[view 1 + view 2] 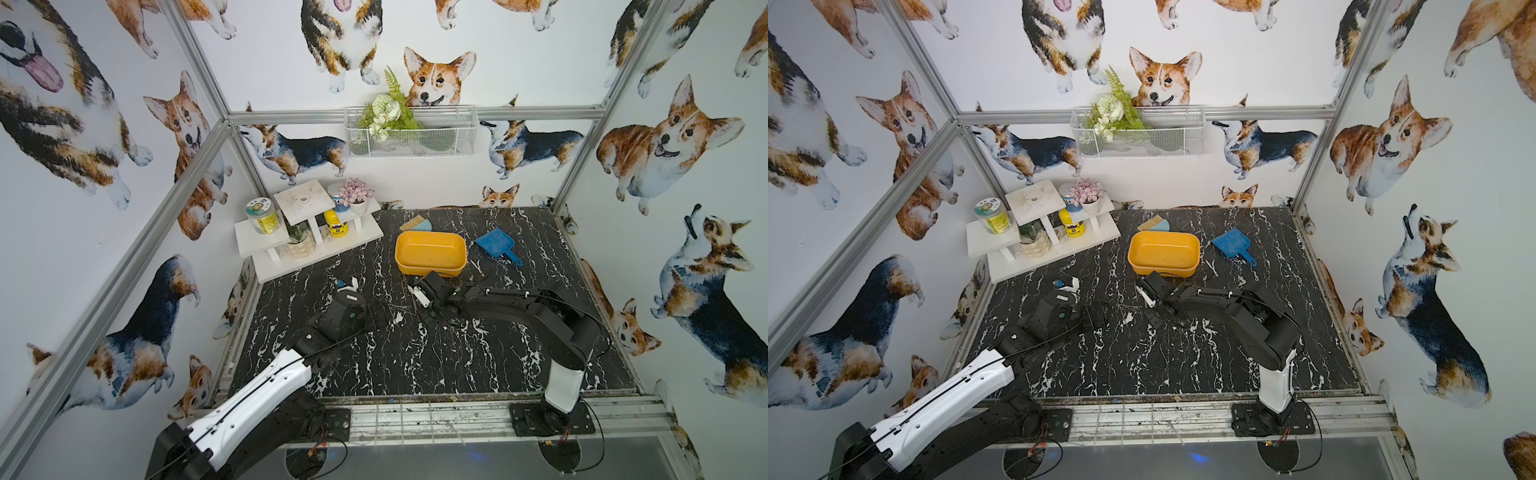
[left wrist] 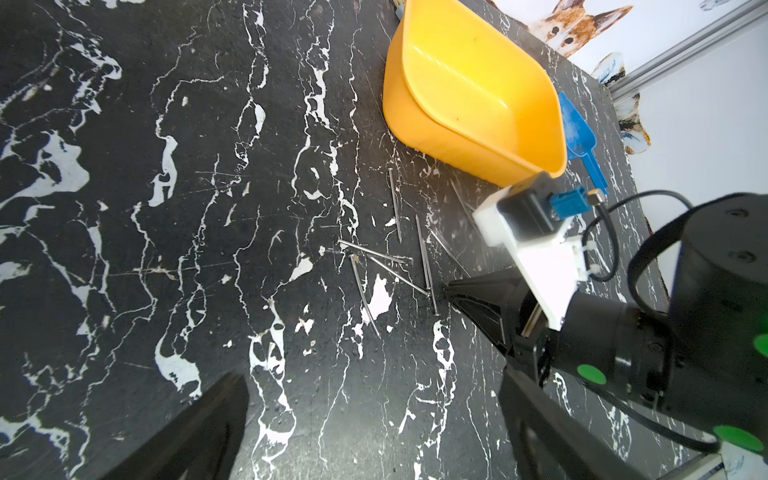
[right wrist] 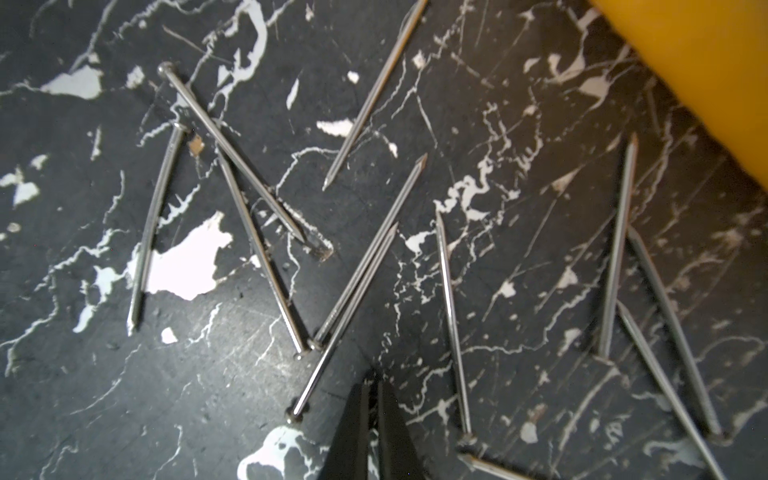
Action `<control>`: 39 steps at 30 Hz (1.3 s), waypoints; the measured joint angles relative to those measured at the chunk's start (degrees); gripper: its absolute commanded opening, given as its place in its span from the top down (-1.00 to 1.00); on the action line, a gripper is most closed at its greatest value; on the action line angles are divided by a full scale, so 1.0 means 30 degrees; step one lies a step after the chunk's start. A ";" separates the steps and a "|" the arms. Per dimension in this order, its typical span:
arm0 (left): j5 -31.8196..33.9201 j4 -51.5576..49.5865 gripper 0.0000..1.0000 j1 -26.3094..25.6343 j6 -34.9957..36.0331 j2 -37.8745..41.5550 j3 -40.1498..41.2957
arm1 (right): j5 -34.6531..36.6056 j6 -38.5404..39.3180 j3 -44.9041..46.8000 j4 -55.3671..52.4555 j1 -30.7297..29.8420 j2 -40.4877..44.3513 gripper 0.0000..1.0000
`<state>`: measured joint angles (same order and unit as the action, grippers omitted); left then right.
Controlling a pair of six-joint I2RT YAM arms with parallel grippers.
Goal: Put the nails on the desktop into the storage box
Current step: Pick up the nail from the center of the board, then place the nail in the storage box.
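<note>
Several thin grey nails (image 3: 365, 274) lie scattered on the black marble desktop (image 1: 415, 365), just in front of the yellow storage box (image 1: 430, 253). The left wrist view shows the same nails (image 2: 395, 257) beside the box (image 2: 473, 91). My right gripper (image 3: 372, 386) is shut, its tips down at the desktop among the nails. Nothing shows between its fingers, and the nearest nail lies just beside them. In a top view the right gripper (image 1: 420, 312) sits in front of the box. My left gripper (image 2: 374, 440) hangs wide open over bare marble, left of the nails.
A blue dustpan (image 1: 496, 245) lies right of the box, and a small brush (image 1: 415, 225) lies behind it. The white tiered shelf (image 1: 307, 232) with jars and plants fills the back left corner. A wire basket (image 1: 411, 133) hangs on the back wall.
</note>
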<state>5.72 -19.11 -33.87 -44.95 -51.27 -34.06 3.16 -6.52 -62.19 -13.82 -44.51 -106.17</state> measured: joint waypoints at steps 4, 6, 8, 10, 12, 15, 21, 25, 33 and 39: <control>-0.0044 0.0000 -1.00 0.0007 0.0007 -0.0073 -0.0022 | -0.0066 -0.0007 0.0080 0.0270 0.0000 -0.0015 1.00; -0.0044 -0.0007 -1.00 0.0015 0.0015 -0.0160 -0.0109 | -0.0138 -0.0022 0.0124 0.0189 0.0007 0.0087 1.00; -0.0044 -0.0007 -1.00 0.0015 0.0051 -0.0255 -0.0226 | -0.0211 -0.0102 0.0189 -0.0073 0.0000 0.0255 1.00; -0.0051 -0.0007 -1.00 0.0022 0.0095 -0.0357 -0.0350 | -0.0306 -0.0160 0.0284 -0.0240 0.0007 0.0415 1.00; -0.0058 -0.0007 -1.00 0.0029 0.0168 -0.0466 -0.0481 | -0.0532 -0.0204 0.0335 -0.0561 0.0007 0.0576 1.00; -0.0066 -0.0015 -1.00 0.0058 0.0277 -0.0605 -0.0546 | -0.0772 -0.0481 0.0342 -0.1180 0.0000 0.0801 1.00; -0.0197 -0.0029 -1.00 0.0095 0.0401 -0.0925 -0.1064 | -0.1421 -0.1209 -0.0022 -0.1923 0.0007 0.2091 1.00; -0.0248 -0.0022 -1.00 0.0138 0.0605 -0.1151 -0.1413 | -0.1552 -0.1472 -0.0648 -0.2208 0.0022 0.2922 1.00; -0.0466 -0.0080 -1.00 0.0306 0.1056 -0.1938 -0.2157 | -0.1566 -0.1632 -0.2594 -0.3264 0.1545 0.4299 1.00; -0.0634 -0.0044 -1.00 0.0444 0.1333 -0.2885 -0.3417 | -0.1938 -0.1333 -0.5391 -0.3767 0.3519 0.3468 1.00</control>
<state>3.81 -19.25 -32.53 -40.95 -59.92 -44.31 -2.66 -10.52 -78.37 -25.12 -33.95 -95.77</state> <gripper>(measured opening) 0.998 0.057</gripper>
